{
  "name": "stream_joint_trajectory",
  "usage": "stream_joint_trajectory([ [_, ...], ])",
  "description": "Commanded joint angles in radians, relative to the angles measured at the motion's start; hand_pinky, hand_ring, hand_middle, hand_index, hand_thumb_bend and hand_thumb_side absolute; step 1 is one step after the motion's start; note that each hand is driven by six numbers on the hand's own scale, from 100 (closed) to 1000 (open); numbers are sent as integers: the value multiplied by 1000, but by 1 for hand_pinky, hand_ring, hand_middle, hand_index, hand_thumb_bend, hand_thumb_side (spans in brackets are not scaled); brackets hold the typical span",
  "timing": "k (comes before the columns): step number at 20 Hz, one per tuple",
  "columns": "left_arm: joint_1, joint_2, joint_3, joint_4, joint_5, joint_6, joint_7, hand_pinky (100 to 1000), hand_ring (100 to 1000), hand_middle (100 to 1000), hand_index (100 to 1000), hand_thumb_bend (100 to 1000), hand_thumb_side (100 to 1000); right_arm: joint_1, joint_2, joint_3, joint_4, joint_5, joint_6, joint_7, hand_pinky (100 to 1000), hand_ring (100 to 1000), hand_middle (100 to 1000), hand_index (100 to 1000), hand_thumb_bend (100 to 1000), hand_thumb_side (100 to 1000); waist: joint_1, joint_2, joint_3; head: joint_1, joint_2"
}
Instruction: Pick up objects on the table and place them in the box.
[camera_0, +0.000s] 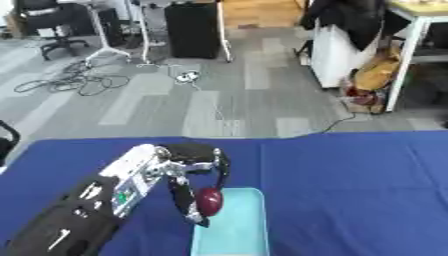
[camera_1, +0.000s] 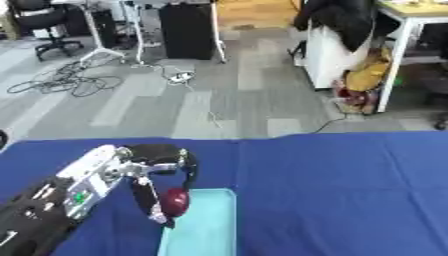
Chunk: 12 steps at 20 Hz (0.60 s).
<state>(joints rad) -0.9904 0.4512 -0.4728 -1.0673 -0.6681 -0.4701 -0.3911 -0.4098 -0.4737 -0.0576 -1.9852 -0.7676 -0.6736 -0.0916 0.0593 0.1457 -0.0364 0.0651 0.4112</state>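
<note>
the left hand has its fingers curled around a dark red round object at the far-left rim of the light blue box on the blue tabletop, so the placing step seems underway, and next calls for spreading them over the box.

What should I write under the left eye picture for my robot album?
Robot's left hand holds a dark red round thing over the light blue box.

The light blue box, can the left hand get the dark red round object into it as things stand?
Probably yes: the left hand holds the dark red round object right at the rim of the light blue box, whose open top looks unobstructed.
</note>
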Motion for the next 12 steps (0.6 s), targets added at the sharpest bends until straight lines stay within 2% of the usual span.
stream_joint_trajectory([
  [1,-30,5,7,11,-27,3,9,100,100,275,476,420,288,-22,-11,-3,-15,-8,8,0,130,264,259,517,100,757,0,-15,-2,16,-10],
  [2,-31,6,5,14,-47,5,0,100,287,523,664,487,482,-23,-11,-4,-15,-9,9,-1,130,264,259,517,100,757,1,-16,-2,17,-8],
  [3,-29,9,-1,16,-76,1,-22,254,577,755,874,502,658,-23,-12,-5,-15,-9,10,-2,130,264,260,517,100,756,2,-16,-2,16,-7],
  [4,-28,10,-5,17,-111,-9,-53,698,868,934,1000,485,817,-23,-12,-5,-15,-10,11,-4,130,263,259,518,100,755,2,-17,-2,15,-6],
  [5,-26,9,-5,15,-138,-26,-80,894,964,1000,1000,461,905,-22,-12,-6,-15,-11,12,-6,130,263,259,518,100,756,3,-17,-2,14,-6],
  [6,-24,8,-1,15,-154,-39,-96,1000,1000,1000,1000,451,997,-22,-13,-6,-15,-11,12,-7,130,263,259,518,100,755,2,-17,-2,13,-6],
  [9,-20,5,8,14,-147,-92,-117,1000,1000,1000,1000,432,1000,-20,-13,-8,-15,-10,11,-8,130,263,259,518,100,755,1,-17,1,7,-8],
  [11,-18,7,18,11,-134,-104,-108,1000,1000,1000,1000,419,1000,-18,-14,-8,-15,-8,9,-9,130,263,259,518,100,755,0,-17,3,6,-7],
  [12,-15,10,25,5,-122,-103,-89,1000,1000,1000,1000,370,1000,-17,-14,-9,-15,-8,9,-9,130,263,259,518,100,756,0,-17,4,6,-8],
])
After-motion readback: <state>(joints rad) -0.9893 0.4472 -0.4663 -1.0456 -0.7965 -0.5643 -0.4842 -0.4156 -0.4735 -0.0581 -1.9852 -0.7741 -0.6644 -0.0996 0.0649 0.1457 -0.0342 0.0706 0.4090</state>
